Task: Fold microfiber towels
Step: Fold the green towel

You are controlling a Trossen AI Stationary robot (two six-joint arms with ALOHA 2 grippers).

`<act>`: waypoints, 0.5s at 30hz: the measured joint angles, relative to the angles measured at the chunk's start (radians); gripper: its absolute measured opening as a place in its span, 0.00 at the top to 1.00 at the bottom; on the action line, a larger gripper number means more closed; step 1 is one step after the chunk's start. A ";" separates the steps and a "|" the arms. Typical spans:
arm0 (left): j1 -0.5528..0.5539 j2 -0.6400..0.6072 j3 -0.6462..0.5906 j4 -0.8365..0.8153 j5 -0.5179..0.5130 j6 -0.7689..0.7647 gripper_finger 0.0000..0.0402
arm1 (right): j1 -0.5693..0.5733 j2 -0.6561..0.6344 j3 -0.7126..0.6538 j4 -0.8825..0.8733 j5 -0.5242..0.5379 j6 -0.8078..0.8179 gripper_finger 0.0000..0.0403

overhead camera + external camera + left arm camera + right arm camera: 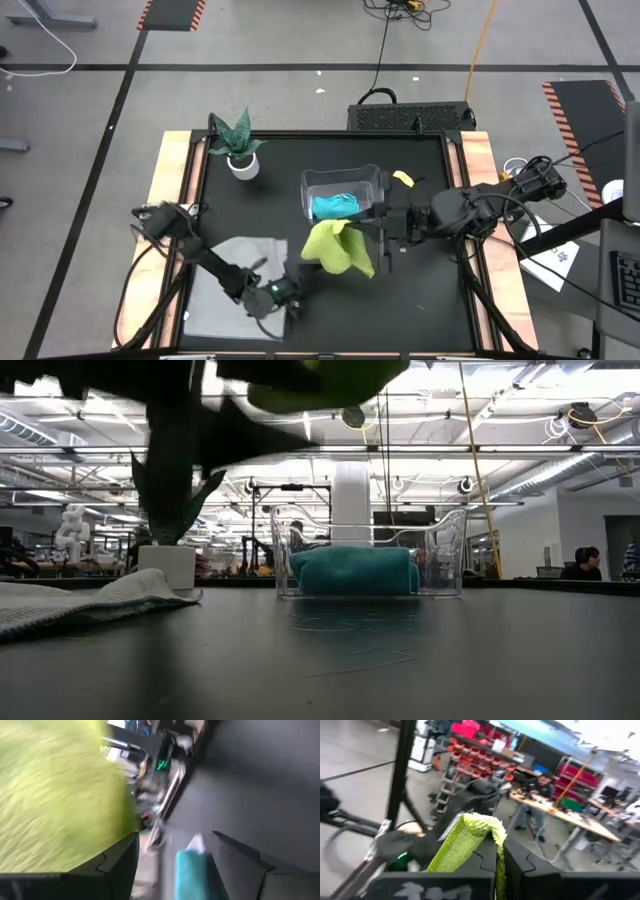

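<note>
Yellow-green towel (337, 249) hanging crumpled above the middle of the black table (430, 300), pinched at its upper edge by the right gripper (385, 235) – fingers (485, 857) shut tight on a fold of the cloth, seen draped over them in the right wrist view. Left gripper (290, 297) reaching in from the near left side, just beside the lower left of the same towel; fingers (120, 855) spread wide with nothing between them, green cloth filling the space just to one side in the left wrist view, touching or not – cannot tell. Light grey towel (235, 285) lying flat on the near left part of the table, partly under the left arm, its edge rumpled in the low view. Teal blue towel (355, 570) folded inside the clear plastic bin (345, 182), which stands near the table's centre, just behind the hanging towel. Small potted plant (240, 150) in a white pot at the far left corner, well apart from the bin. A small yellow scrap (402, 178) on the table just to the right of the bin
</note>
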 joint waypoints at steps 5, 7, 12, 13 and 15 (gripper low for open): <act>0.031 0.204 0.124 0.132 -0.128 0.228 0.41 | 0.000 0.000 0.000 0.058 0.002 -0.017 1.00; 0.035 0.239 0.165 0.150 -0.120 0.249 0.45 | 0.000 0.000 0.000 0.058 0.022 -0.026 1.00; 0.018 0.220 0.185 0.169 -0.120 0.269 0.61 | -0.001 0.000 0.000 0.036 0.103 -0.028 1.00; 0.014 0.202 0.184 0.167 -0.118 0.288 0.65 | -0.001 0.000 0.000 0.031 0.104 -0.021 1.00; 0.003 0.171 0.188 0.163 -0.114 0.315 0.71 | 0.000 0.000 0.000 0.027 0.102 -0.004 1.00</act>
